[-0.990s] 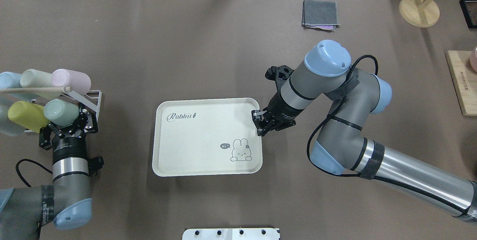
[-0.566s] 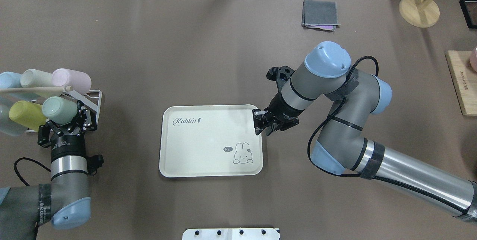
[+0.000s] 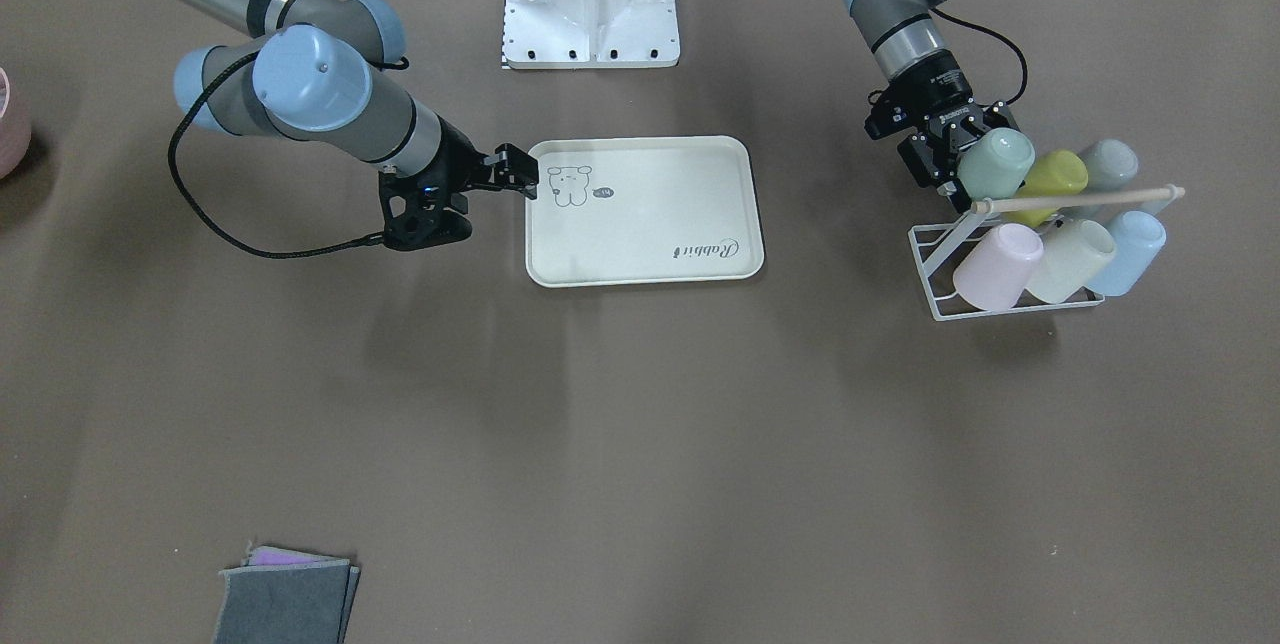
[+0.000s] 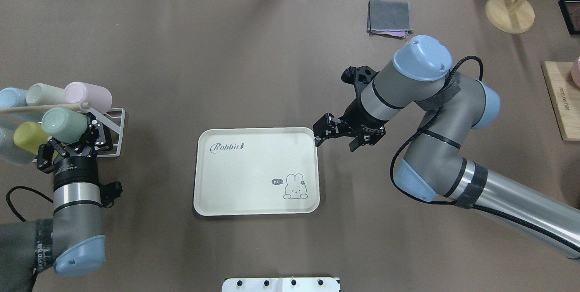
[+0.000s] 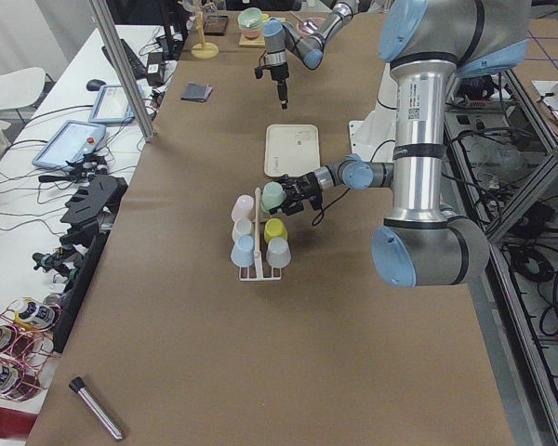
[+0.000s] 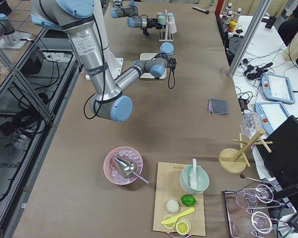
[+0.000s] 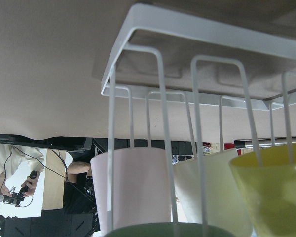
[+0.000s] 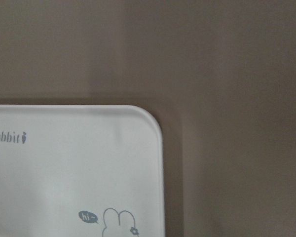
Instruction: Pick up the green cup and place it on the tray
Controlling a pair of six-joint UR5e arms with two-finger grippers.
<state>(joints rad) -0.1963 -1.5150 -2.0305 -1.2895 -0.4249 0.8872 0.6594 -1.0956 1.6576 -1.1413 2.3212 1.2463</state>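
Clamping left tool [image 4: 70, 143] on green cup [image 4: 63, 125], base tilted up-away, right tool [image 4: 334, 142] apart

We find bare tabletop [image 4: 154, 165] between the tray [image 4: 244, 178] and the wire rack [image 4: 120, 131]; our right hand [image 4: 334, 142] crowds the tray's far-right corner.

Light falls evenly from above, bright and diffuse. On the brown desk [image 4: 226, 56] the shadows are soft-edged, and in the front-facing view a broad, faint one lies below the tray [image 3: 650, 224]. The cream tray is the brightest surface, close to washed out. Glare streaks the right arm's metal tube [image 4: 516, 201]. In the left wrist view the yellow cup [image 7: 271, 197] at the bottom edge is out of focus, the white rack [image 7: 158, 98] is sharper, and the lower left corner is overexposed. The right wrist view is soft and low in contrast. The side views bow straight lines near their edges.
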